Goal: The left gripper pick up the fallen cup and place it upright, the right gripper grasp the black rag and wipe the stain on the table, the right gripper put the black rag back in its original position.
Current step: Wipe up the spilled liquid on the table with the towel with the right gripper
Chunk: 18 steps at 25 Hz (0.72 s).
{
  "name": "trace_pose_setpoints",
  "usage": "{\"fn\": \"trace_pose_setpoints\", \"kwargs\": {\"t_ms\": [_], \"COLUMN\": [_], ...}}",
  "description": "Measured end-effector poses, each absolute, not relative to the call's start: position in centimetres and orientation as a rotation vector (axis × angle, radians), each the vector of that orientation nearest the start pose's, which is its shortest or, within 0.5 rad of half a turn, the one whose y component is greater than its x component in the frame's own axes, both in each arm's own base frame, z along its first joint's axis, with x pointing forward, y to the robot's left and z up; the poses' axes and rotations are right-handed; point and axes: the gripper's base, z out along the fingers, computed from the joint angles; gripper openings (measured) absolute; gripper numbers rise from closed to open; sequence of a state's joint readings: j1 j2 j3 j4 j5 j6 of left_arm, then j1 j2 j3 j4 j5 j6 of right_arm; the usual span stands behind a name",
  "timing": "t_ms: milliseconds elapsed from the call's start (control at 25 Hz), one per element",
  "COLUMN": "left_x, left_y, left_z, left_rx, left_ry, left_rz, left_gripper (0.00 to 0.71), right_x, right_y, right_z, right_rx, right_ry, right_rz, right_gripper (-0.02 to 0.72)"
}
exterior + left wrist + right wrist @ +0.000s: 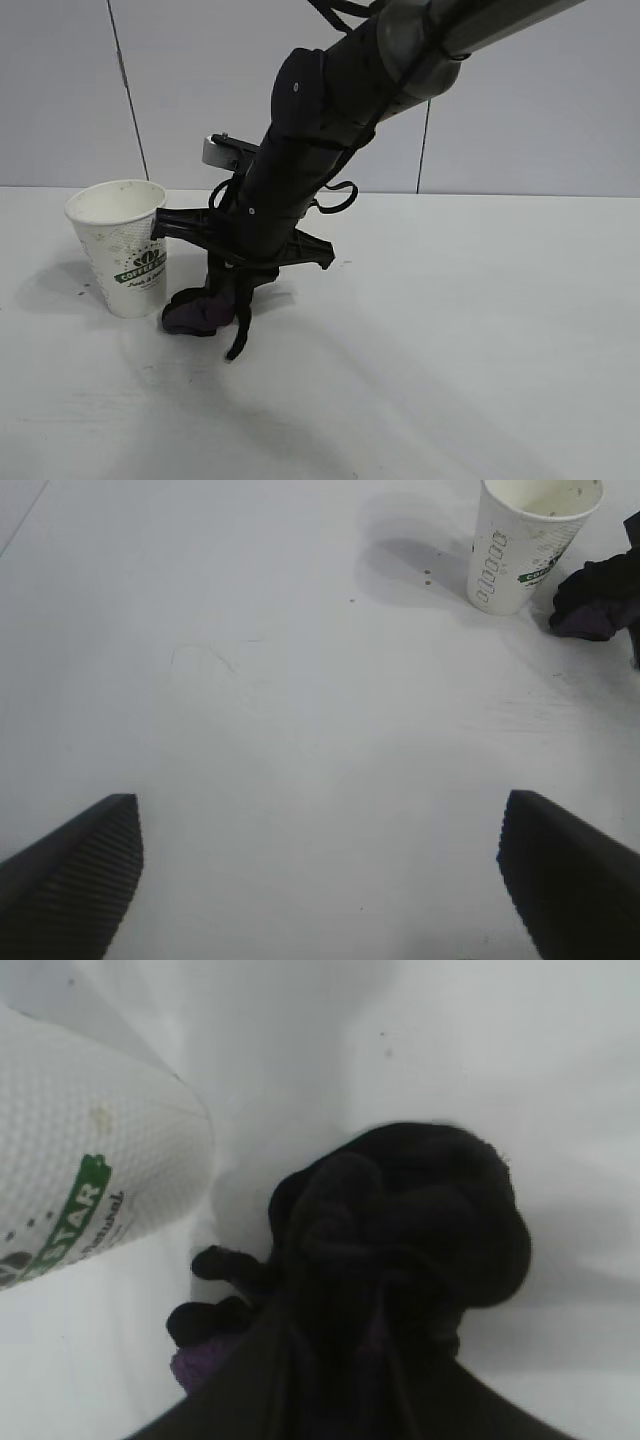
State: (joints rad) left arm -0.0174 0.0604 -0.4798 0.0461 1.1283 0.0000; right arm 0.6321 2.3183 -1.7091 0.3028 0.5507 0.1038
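Note:
The cup (120, 250) stands upright on the table (450, 350), white with a green logo band; it also shows in the left wrist view (530, 550) and the right wrist view (80, 1180). The black rag (195, 312) lies wadded on the table right beside the cup's base. My right gripper (225, 300) reaches down from the upper right and is shut on the rag (400, 1230), its fingers buried in the cloth (390, 1320). My left gripper (320, 850) hovers open over bare table, well away from the cup, nothing between its fingers (80, 870). The stain blotch does not show.
A few tiny brown specks (427, 577) dot the table beside the cup. A grey panelled wall (60, 90) runs behind the table's far edge. The right arm (300, 150) slants across the middle of the exterior view.

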Motion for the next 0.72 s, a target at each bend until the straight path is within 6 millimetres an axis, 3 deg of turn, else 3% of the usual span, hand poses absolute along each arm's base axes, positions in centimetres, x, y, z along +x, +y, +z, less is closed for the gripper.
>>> {"fn": "trace_pose_setpoints", "kwargs": {"t_ms": [200, 720], "left_x": [0.3, 0.3], "left_y": [0.4, 0.4], "left_z": [26.6, 26.6], "left_rx": [0.017, 0.017], "left_ry": [2.192, 2.192], "left_rz": [0.047, 0.047], "left_gripper": [0.696, 0.696], "right_x": [40.0, 44.1], "right_y": [28.9, 21.3], "right_z": [11.9, 12.2], "right_rx": [-0.563, -0.384], "right_ry": [2.616, 2.639], "right_rz": [0.340, 0.066], "right_gripper": [0.111, 0.111]}}
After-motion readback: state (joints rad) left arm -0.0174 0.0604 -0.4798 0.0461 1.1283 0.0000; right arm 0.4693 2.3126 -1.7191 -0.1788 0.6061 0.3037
